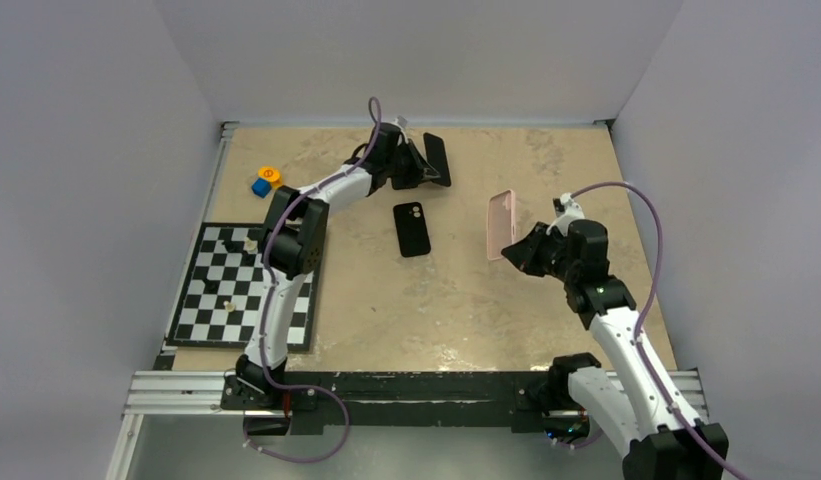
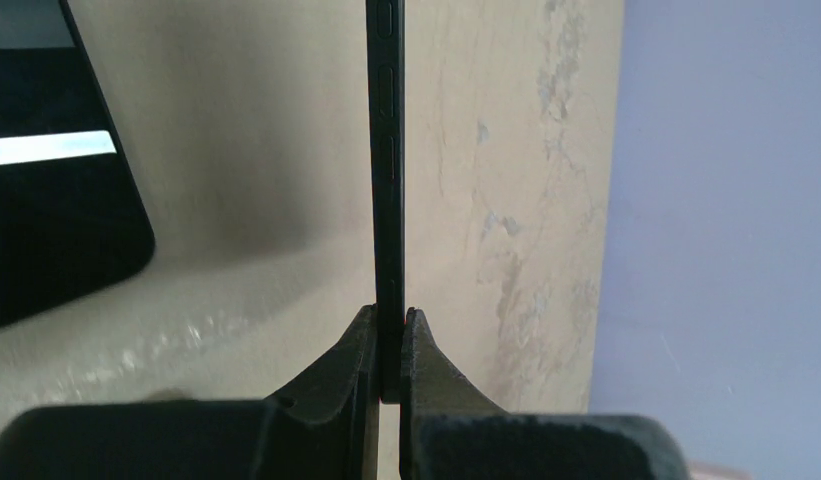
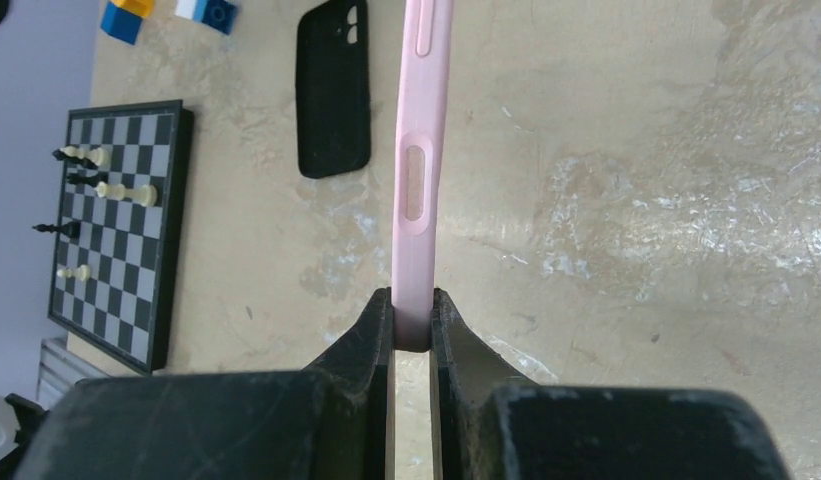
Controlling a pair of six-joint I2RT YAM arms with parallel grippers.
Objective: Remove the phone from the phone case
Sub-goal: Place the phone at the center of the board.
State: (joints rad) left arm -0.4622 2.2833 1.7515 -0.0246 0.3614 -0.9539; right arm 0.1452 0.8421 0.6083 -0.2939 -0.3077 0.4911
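Overhead view of a tan, mottled table enclosed by pale walls, with two robot arms mounted at its near edge. The left arm stretches to the far side of the table. The left gripper has its jaws pressed together on the lower edge of a thin black phone, which its wrist camera sees edge-on, standing straight up from the fingers, with side buttons visible along the edge. In the overhead view the phone is a dark slab held above the far centre of the table, tilted.

The right arm is bent over the right half of the table. The right gripper pinches the end of a pink phone case, also seen edge-on, held upright and clear of the surface. Nothing sits inside it.

Between the two grippers, a black phone case lies flat on the table, open side up, its camera cutout at the far end, well apart from both grippers.

At the left edge lies a black-and-white chessboard carrying a few chess pieces (some light, some dark). Beyond it sit a blue block and an orange block, touching each other
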